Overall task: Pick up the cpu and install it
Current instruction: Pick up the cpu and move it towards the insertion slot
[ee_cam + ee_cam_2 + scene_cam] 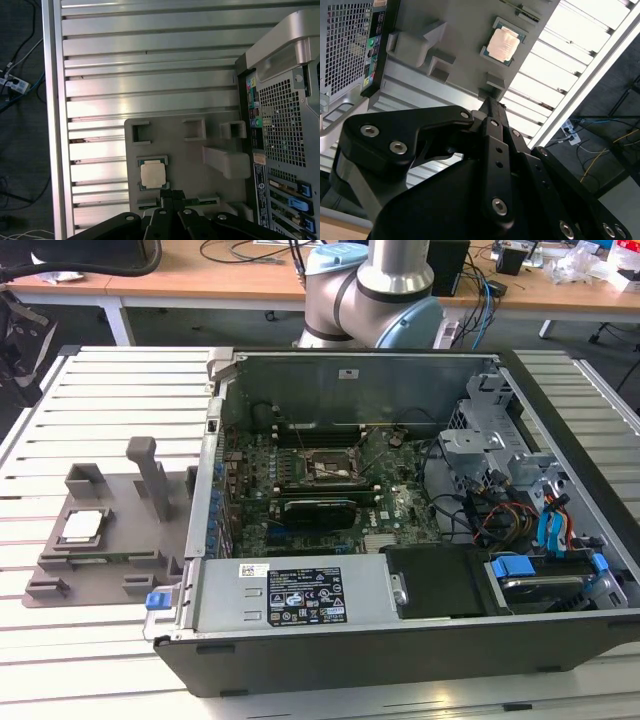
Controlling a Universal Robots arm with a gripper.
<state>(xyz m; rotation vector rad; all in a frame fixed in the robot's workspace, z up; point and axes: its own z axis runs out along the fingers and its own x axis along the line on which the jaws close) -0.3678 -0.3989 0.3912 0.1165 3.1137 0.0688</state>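
The cpu [82,525], a small square chip with a shiny metal top, lies flat in a recess of the grey plastic tray [120,508] at the exterior view's left, beside the open computer case. Both wrist views look down on the cpu [503,44] [153,174] from well above. My gripper [488,100] [170,192] is shut, its black fingers meeting at a point with nothing between them. It hangs high over the tray's edge, close to the cpu's recess in the picture but clearly apart from it. Inside the case, the motherboard socket [325,470] lies open to view.
The tray carries upright posts [150,472] near the cpu. The open case [400,605] holds cables, a drive cage [480,440] and a blue-handled drive bay [545,575]. The slatted metal table [110,390] runs to an edge with floor and cables beyond [15,80].
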